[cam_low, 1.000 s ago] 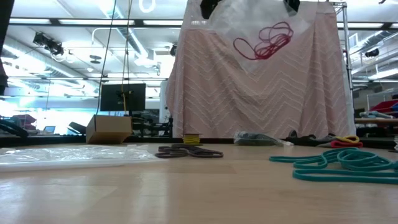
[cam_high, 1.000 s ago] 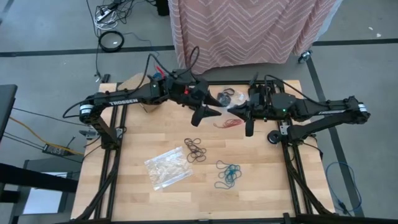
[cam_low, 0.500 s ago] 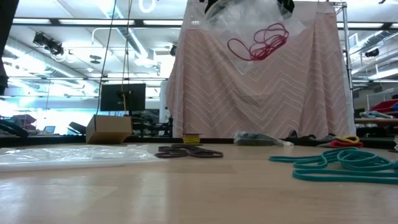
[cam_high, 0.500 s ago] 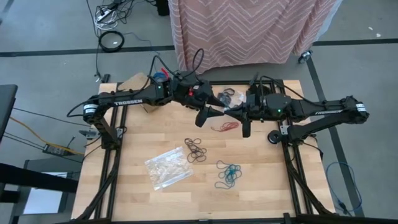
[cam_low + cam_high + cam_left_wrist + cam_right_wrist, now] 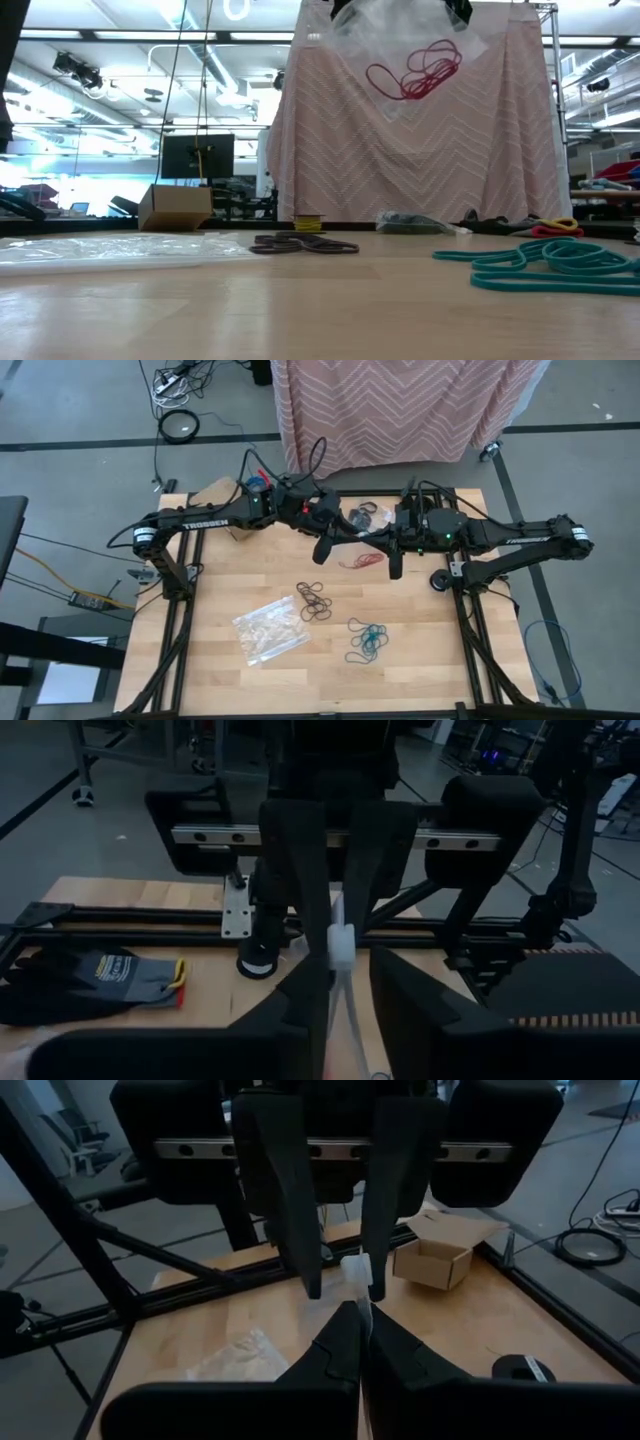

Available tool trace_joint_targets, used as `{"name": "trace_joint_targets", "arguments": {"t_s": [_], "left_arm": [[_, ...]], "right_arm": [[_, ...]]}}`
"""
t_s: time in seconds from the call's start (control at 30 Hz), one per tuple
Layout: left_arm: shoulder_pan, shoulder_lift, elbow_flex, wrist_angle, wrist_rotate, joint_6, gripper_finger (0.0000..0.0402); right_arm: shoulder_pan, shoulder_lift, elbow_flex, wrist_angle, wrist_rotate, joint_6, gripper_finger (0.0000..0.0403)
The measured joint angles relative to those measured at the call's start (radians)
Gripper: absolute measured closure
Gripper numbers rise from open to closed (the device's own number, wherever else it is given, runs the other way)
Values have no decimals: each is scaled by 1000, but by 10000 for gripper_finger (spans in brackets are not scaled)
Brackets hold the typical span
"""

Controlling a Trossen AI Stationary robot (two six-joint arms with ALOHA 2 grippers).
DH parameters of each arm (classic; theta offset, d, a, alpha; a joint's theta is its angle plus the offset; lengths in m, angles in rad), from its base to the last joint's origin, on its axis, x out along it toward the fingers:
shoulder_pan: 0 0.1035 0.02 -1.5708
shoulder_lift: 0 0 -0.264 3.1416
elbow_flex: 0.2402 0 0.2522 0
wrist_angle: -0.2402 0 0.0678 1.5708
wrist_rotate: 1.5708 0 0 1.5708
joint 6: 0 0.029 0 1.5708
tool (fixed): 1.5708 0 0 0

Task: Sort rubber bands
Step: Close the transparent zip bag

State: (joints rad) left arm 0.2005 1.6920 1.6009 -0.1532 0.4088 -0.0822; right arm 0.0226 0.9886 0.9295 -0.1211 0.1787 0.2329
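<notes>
Clear bag of red bands held aloft between both arms, above the far middle of the worktop (image 5: 250, 680).

High view: left gripper (image 5: 330, 545) and right gripper (image 5: 390, 550) meeting over red rubber bands (image 5: 362, 561); brown bands (image 5: 313, 601) and teal bands (image 5: 366, 640) centre to near-right; second bag (image 5: 268, 630) near-left.
Low view: clear bag (image 5: 400, 50) hanging, red loops inside.
Wrist views: right jaws shut on bag edge; left jaws narrow around it, contact unclear.
</notes>
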Motion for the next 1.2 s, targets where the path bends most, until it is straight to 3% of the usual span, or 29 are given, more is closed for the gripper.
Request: {"name": "trace_joint_targets", "arguments": {"t_s": [0.67,0.93,1.2], "left_arm": [[-3,0,0,29,-8,-5,327],[-3,0,0,28,-19,-8,384],[-3,-2,0,9,-18,-27,389]], "right_arm": [[0,0,0,18,-9,2,403],[0,0,0,22,-18,2,403],[0,0,0,37,-26,1,403]]}}
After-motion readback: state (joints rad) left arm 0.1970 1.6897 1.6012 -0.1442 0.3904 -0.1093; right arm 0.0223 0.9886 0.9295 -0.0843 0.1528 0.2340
